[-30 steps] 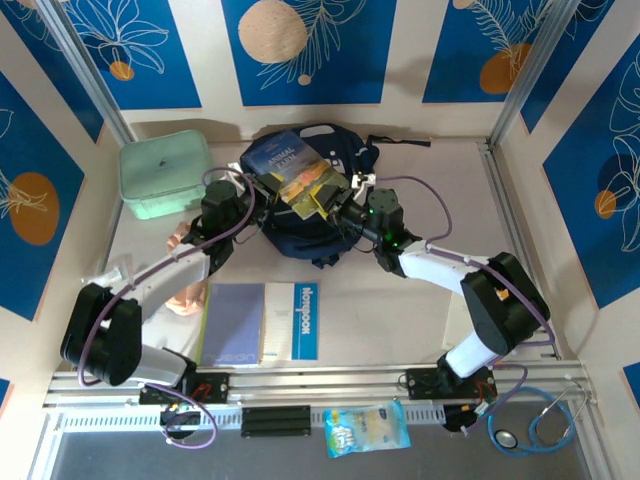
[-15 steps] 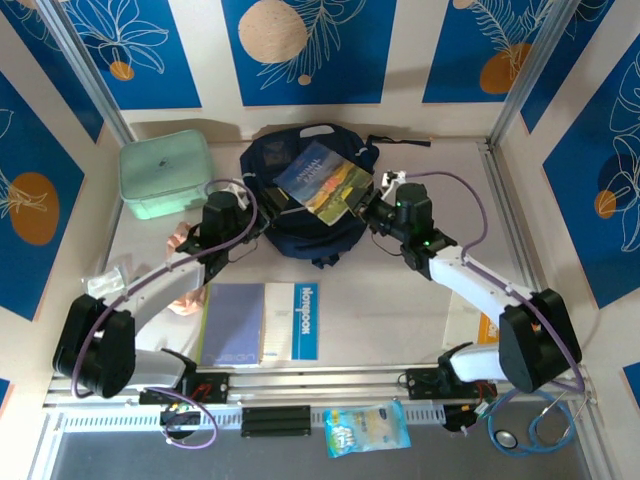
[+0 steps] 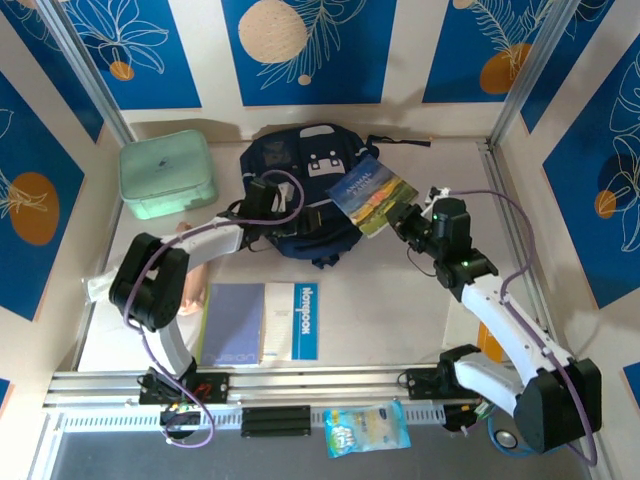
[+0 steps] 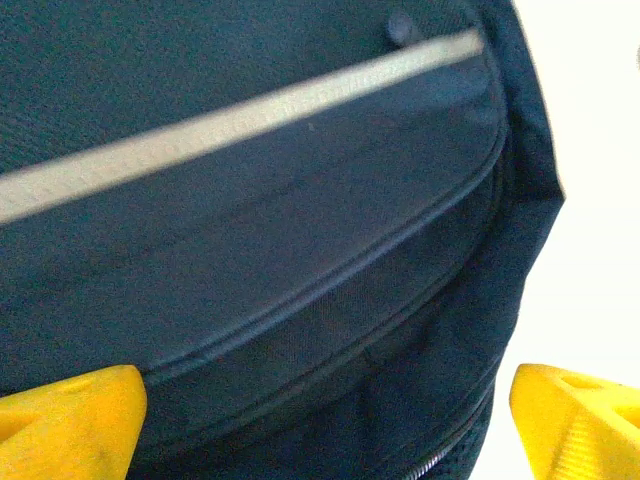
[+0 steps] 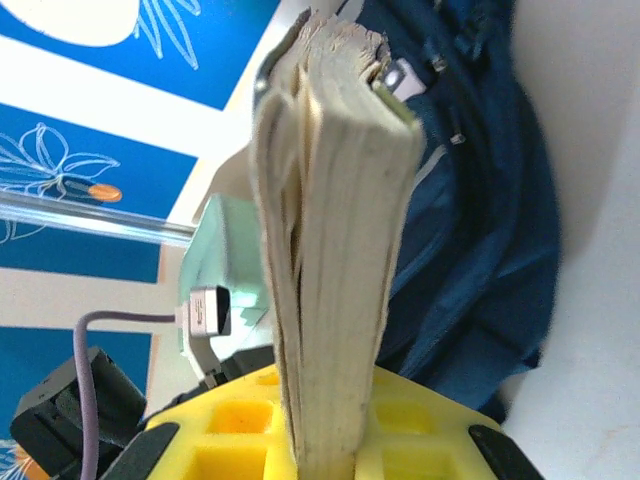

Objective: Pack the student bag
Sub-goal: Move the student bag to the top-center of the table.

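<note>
With the right gripper (image 3: 402,220) clenched on the book (image 3: 372,193) at centre right, the released left gripper (image 4: 320,418) should probably first grasp and spread the student bag's (image 3: 300,160) opening.

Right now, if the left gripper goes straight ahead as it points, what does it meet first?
Most likely the backpack: the open left gripper faces its dark front panel just below the pale stripe, with nothing in between. How close it is I can't tell.
</note>
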{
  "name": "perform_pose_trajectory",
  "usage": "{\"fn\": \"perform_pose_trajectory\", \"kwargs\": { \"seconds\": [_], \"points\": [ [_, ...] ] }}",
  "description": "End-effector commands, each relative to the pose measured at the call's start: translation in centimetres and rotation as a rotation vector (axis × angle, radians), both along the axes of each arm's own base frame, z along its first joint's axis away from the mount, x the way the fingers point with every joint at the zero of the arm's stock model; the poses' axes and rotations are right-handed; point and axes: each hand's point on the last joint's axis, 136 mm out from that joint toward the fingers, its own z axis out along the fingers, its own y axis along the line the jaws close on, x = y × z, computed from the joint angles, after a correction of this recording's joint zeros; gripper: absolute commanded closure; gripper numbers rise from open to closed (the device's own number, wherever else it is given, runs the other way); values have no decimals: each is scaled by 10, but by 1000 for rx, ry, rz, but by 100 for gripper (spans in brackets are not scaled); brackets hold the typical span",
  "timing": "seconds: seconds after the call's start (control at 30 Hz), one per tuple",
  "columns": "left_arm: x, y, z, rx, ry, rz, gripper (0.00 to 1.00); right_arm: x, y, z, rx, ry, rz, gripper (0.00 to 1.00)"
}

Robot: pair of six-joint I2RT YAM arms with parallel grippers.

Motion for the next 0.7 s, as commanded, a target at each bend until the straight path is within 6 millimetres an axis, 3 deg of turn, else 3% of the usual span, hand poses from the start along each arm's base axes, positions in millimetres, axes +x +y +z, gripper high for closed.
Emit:
{"fn": "perform_pose_trajectory", "kwargs": {
  "seconds": [0.0,0.23,0.33,0.47,0.6,0.67],
  "points": [
    [-26,-21,-17,13,35,-103,8,-3,-18,11,-46,-19,-35,100],
    [-90,-59,-49,48,120,-231,9,-3,-47,3,-53,33,-125,100],
    [-108,-72,-51,67,109,-271,9,-4,-50,5,-59,45,-120,100],
    [-113,-87,-30,68,73,-332,9,-6,-54,5,-75,54,-131,100],
    [-97,-73,1,227,-15,-346,0,-11,-64,2,-88,84,-173,100],
    [-88,-67,19,305,-75,-365,0,-13,-68,3,-77,89,-179,100]
  ]
}}
